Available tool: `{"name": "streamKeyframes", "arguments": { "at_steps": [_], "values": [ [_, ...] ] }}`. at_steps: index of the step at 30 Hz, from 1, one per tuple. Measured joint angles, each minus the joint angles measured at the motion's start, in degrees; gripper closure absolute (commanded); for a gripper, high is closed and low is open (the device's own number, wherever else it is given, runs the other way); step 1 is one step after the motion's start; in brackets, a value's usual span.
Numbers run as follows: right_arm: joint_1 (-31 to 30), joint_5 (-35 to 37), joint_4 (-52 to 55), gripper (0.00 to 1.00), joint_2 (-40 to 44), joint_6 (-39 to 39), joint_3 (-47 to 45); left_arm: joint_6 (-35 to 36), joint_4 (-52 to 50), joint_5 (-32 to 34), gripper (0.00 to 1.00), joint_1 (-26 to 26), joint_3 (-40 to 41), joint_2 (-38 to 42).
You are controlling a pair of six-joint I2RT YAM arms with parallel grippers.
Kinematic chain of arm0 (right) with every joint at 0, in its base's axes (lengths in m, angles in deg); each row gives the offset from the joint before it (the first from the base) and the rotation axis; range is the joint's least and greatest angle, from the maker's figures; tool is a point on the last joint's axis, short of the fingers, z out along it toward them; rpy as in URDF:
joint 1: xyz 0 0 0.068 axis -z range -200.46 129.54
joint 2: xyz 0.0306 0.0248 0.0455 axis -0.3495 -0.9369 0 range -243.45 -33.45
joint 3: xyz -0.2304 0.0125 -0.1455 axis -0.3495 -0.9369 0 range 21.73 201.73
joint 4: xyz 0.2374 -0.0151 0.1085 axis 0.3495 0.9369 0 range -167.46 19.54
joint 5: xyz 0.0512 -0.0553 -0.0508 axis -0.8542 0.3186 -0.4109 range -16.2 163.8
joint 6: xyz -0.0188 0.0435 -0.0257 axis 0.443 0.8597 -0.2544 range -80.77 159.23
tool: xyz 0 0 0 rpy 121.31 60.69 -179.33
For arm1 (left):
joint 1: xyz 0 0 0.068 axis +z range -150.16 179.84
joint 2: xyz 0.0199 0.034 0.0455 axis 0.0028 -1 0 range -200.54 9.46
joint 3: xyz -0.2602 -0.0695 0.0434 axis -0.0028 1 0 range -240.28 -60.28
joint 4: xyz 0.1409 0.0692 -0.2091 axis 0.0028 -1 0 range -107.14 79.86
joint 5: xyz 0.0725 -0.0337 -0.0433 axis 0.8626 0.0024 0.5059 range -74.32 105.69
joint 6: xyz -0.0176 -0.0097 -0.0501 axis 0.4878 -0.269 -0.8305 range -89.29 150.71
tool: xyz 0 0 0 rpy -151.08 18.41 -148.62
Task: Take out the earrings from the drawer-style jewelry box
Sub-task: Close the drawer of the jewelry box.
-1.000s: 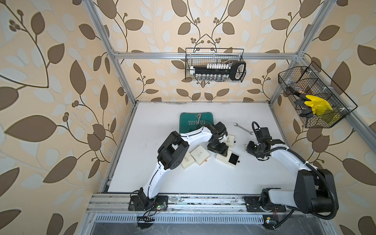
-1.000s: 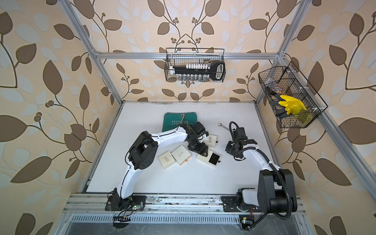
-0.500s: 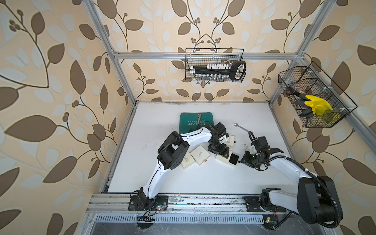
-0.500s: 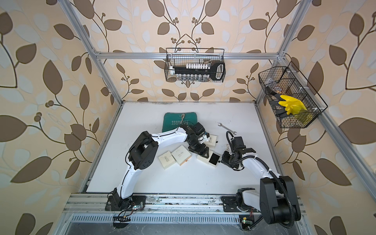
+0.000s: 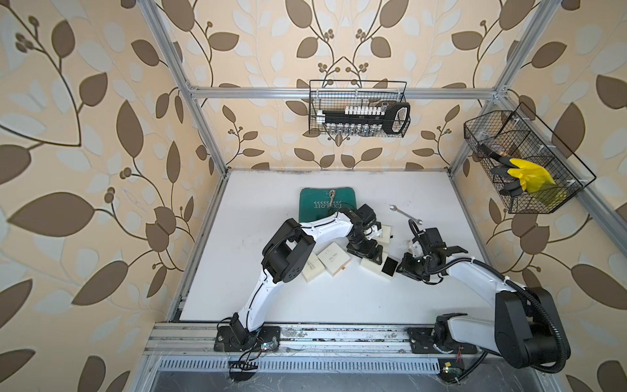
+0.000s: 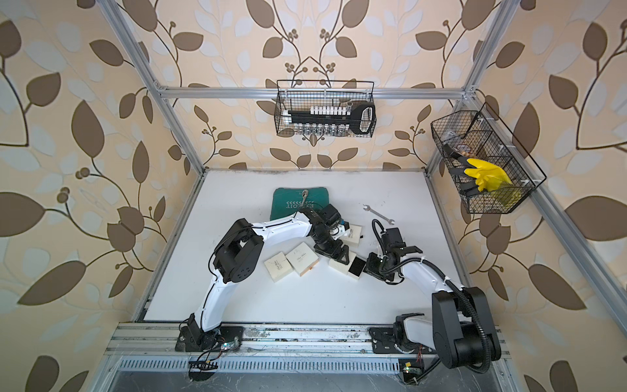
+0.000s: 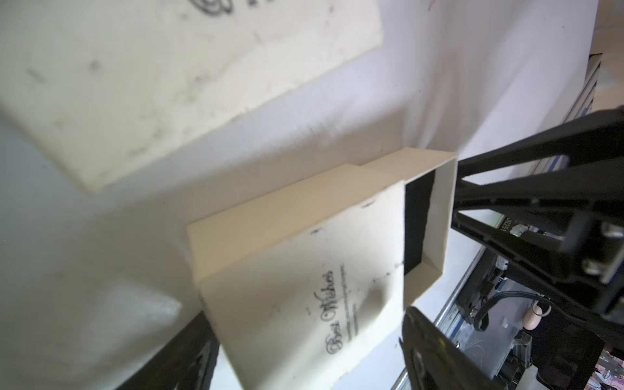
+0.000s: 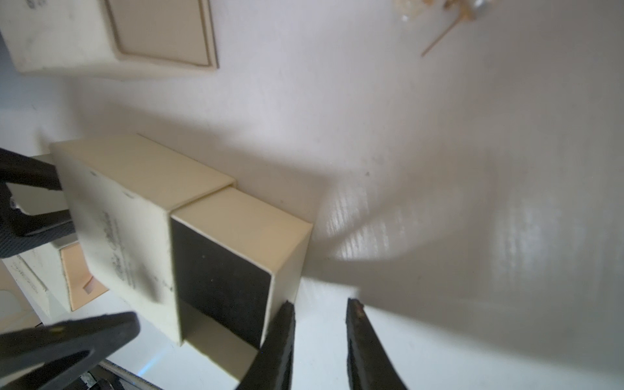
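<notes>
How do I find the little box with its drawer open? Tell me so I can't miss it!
Find the white table, then the bunch of cream boxes in its middle. The open box sits right at the right claw. Only it has its drawer slid out, showing a black inside.

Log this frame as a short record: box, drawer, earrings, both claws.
box: cream cardboard drawer-style jewelry box on the white table
drawer: black-lined drawer pulled partly out; visible lining bare
earrings: tiny shiny bead-like earrings lying on the table, outside the box
left claw: jaws astride the box's sleeve; grip unclear
right claw: narrowly open, empty, one finger by the drawer's front wall
</notes>
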Motion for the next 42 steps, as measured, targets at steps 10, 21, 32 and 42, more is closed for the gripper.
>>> {"name": "streamKeyframes", "arguments": {
  "at_steps": [10, 21, 32, 42],
  "values": [
    [-0.04, 0.0, 0.02, 0.71, 0.0, -0.02, 0.0, 0.0, 0.02, 0.0, 0.13, 0.0, 0.0, 0.02],
    [-2.34, 0.0, -0.13, 0.71, 0.0, -0.44, 0.0, 0.02, 0.02, 0.11, 0.12, 0.02, 0.0, 0.02],
    [-6.73, -0.37, -2.51, 0.71, -1.66, -0.44, 1.62, 0.15, 0.02, 0.24, 0.08, -0.02, 0.0, 0.24],
    [-9.16, -0.11, -6.19, 0.72, -7.87, 0.52, 6.64, 1.27, 0.2, 1.4, 0.01, -0.09, 1.16, 1.29]
  ]
}}
